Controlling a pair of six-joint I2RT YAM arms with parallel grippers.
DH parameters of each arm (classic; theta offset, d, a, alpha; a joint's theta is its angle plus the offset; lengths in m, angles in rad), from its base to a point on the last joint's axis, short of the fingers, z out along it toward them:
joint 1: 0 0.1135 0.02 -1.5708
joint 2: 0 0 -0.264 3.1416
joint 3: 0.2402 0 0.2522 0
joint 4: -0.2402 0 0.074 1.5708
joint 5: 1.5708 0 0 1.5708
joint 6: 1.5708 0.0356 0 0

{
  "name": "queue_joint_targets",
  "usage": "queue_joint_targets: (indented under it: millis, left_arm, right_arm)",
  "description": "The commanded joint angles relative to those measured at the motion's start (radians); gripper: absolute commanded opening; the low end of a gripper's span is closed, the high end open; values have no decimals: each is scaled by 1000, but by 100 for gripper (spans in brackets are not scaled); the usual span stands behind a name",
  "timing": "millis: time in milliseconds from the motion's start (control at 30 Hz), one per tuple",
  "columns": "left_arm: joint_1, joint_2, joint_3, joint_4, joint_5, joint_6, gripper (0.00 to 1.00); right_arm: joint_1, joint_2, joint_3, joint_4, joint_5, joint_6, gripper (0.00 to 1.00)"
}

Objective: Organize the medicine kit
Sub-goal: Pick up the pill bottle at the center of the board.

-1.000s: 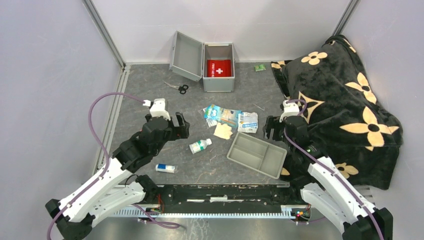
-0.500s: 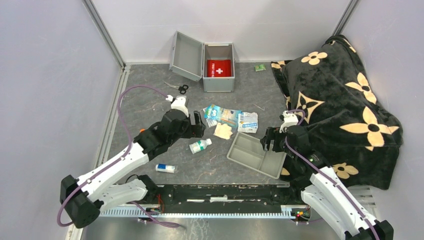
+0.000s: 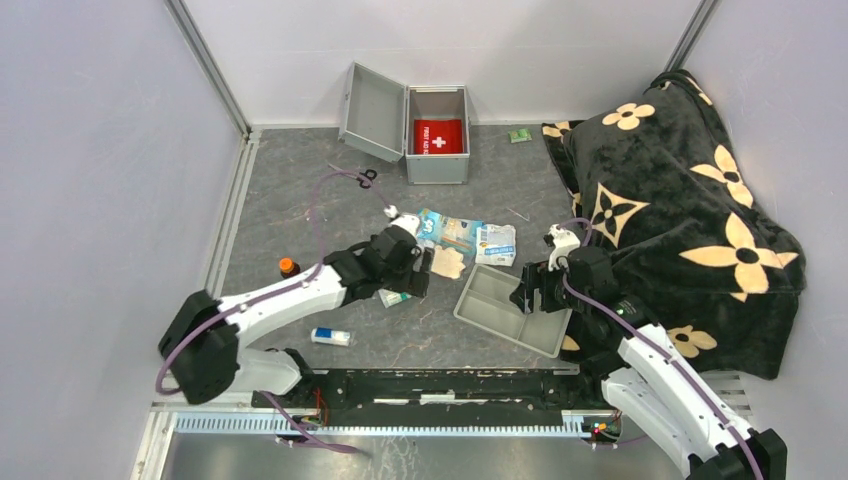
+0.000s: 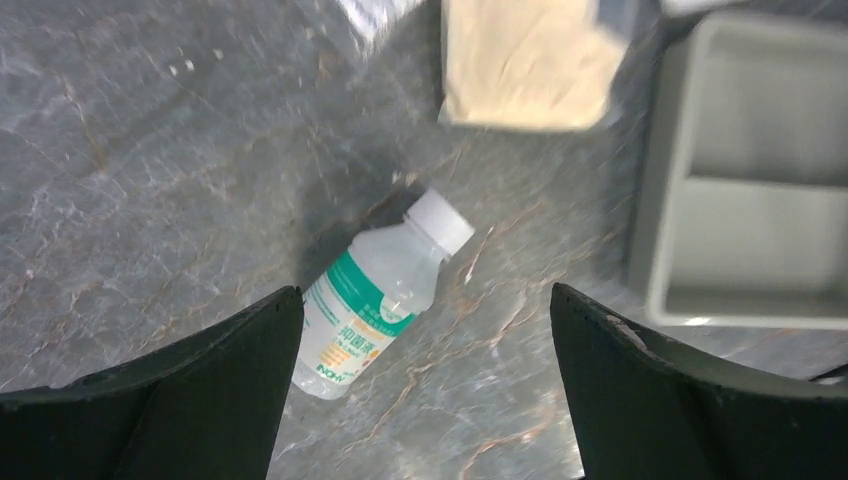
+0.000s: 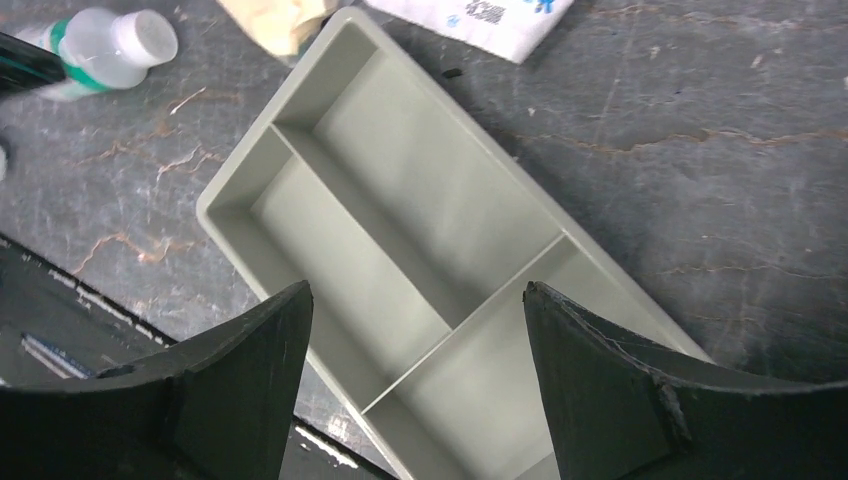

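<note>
L tool point(image 3: 418, 278) fwd, kit point(image 3: 437, 168) well beyond

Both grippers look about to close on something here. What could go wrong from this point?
1. The bottle lies on its side, off-centre toward one finger of the open left gripper; closing could roll it away.
2. The open right gripper hovers over the empty divided tray; a pinch on one thin wall could slip or tip the tray.

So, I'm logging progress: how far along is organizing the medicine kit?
Done: the medicine kit stands open with the red pouch inside. In hand: nothing; the left gripper hangs open over the bottle, the right gripper over the tray. Remaining: bottle, packets and scissors lie outside.
</note>
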Motion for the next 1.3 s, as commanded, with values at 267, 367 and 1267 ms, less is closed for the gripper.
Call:
queue_joint_targets:
  millis: [267,367,1267]
  left_arm:
    - [-166,315,149,-211,-274,180,100]
    - [-180,365,171,-235,-276,173,98]
    - [-219,230,310,-102,-93,260,47]
  right_arm:
    - [-3,10,37,-15,-104,-79,83]
    - [-2,2,39,-28,-96,-87,84]
    - [-2,-241,248,-64,281,-5,84]
